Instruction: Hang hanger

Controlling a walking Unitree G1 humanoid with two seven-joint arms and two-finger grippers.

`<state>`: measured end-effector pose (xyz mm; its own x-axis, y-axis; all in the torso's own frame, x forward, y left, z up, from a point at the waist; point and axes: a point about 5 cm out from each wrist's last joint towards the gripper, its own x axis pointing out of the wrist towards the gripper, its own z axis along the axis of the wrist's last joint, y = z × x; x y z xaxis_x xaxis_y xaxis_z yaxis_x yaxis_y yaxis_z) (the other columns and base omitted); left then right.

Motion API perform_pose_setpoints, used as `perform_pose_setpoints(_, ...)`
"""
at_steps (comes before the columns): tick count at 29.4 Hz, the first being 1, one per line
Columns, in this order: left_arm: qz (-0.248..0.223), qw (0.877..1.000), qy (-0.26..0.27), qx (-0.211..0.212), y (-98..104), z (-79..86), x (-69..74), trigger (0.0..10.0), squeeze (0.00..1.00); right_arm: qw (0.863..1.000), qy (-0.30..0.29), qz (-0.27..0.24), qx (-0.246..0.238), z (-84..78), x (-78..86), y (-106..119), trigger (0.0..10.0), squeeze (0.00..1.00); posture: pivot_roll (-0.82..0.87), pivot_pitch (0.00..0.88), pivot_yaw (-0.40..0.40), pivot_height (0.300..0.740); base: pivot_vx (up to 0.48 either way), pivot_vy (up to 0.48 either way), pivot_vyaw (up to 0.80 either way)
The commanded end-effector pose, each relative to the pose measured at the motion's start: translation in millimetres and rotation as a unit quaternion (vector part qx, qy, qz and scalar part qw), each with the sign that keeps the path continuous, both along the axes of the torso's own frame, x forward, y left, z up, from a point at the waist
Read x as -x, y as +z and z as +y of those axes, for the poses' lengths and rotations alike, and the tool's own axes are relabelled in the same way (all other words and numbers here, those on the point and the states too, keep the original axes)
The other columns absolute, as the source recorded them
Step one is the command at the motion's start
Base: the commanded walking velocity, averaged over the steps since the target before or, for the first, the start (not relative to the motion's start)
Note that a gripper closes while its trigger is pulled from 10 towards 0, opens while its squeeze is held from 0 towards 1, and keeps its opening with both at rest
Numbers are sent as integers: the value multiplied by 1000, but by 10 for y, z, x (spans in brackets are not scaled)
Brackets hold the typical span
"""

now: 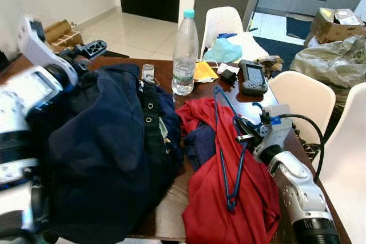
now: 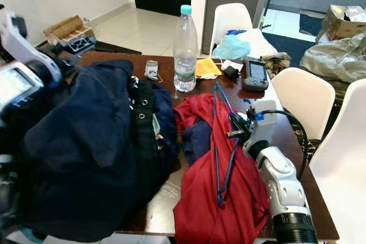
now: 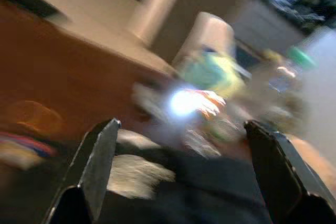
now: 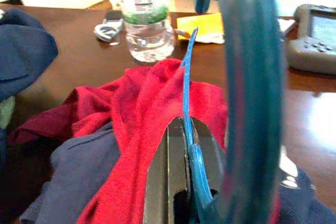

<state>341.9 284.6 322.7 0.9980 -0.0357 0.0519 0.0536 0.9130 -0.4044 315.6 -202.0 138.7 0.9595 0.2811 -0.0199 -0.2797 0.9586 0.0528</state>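
While the right gripper (image 4: pixel 184 156) clamps the blue hanger (image 1: pixel 229 141) above the red garment (image 1: pixel 229 198) near the table's (image 2: pixel 171 204) right edge; the left gripper's (image 3: pixel 184 171) fingers stand wide apart.

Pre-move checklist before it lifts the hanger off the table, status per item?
1. Right end effector shut on the thin blue wire hanger: ok, fingers pinch the wire.
2. Hanger free of the red cloth garment: cannot tell, it lies on the fabric.
3. Lift path clear of the clear plastic water bottle with teal cap: ok, bottle stands farther back on the brown wooden table.
4. Left end effector open: ok, above the dark navy jacket.
5. Rail to hang on: cannot tell.
6. Left wrist picture sharp: not ok, blurred.
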Motion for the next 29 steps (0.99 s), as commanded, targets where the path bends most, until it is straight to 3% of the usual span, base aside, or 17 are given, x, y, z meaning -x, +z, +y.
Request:
perform_pose_setpoints(1,-7,1000,5,-14,32,6,-17,10000,0,1000,-2,14,6,0,10,-66,10000,0,134,56,-32,740,0,0,0)
perform_pose_setpoints(3,-26,996,7,-84,74,-6,8,10000,0,1000,0,15,6,20,7,-77,10000,0,134,50,-31,740,0,0,0)
perform_pose_setpoints(6,-32,992,0,-119,72,-51,15,10000,0,1000,1,15,6,30,7,-84,10000,0,132,46,-32,740,0,0,0)
perform_pose_setpoints(7,-51,983,-19,-172,73,-135,29,10000,0,1000,3,16,6,40,7,-89,10000,0,130,42,-33,740,0,0,0)
perform_pose_setpoints(8,-51,983,-19,-172,73,-135,29,10000,0,1000,3,16,6,40,7,-89,10000,0,130,42,-33,740,0,0,0)
perform_pose_setpoints(10,-68,972,-45,-219,64,-222,46,10000,0,1000,4,16,7,44,6,-93,10000,0,130,39,-34,740,0,0,0)
perform_pose_setpoints(11,-89,954,-92,-272,45,-332,88,10000,0,1000,4,17,8,39,2,-91,10000,0,126,34,-32,740,0,0,0)
perform_pose_setpoints(12,-89,954,-92,-272,45,-332,88,10000,0,1000,4,17,8,39,2,-91,10000,0,126,34,-32,740,0,0,0)
perform_pose_setpoints(14,-118,901,-213,-360,11,-527,248,10000,0,1000,1,16,13,10,-6,-81,10000,0,125,24,-32,740,0,0,0)
perform_pose_setpoints(15,-118,901,-213,-360,11,-527,248,10000,0,1000,1,16,13,10,-6,-81,10000,0,125,24,-32,740,0,0,0)
perform_pose_setpoints(17,-129,852,-283,-422,7,-579,358,10000,0,1000,-1,16,16,-8,-10,-77,10000,0,127,23,-32,740,0,0,0)
perform_pose_setpoints(18,-129,852,-283,-422,7,-579,358,10000,0,1000,-1,16,16,-8,-10,-77,10000,0,127,23,-32,740,0,0,0)
perform_pose_setpoints(19,-129,830,-313,-443,24,-583,414,10000,0,1000,-2,16,16,-10,-10,-76,10000,0,127,23,-32,740,0,0,0)
perform_pose_setpoints(20,-129,830,-313,-443,24,-583,414,10000,0,1000,-2,16,16,-10,-10,-76,10000,0,127,23,-32,740,0,0,0)
perform_pose_setpoints(22,-129,793,-372,-465,75,-572,535,10000,0,1000,-3,15,16,-5,-5,-81,10000,0,126,19,-27,740,0,0,0)
perform_pose_setpoints(25,-131,778,-394,-472,137,-535,599,10000,0,1000,-3,15,16,-2,2,-86,10000,0,126,17,-28,740,0,0,0)
perform_pose_setpoints(29,-137,776,-392,-475,212,-496,620,10000,0,1000,-4,16,16,-5,7,-91,10000,0,126,15,-29,740,0,0,0)
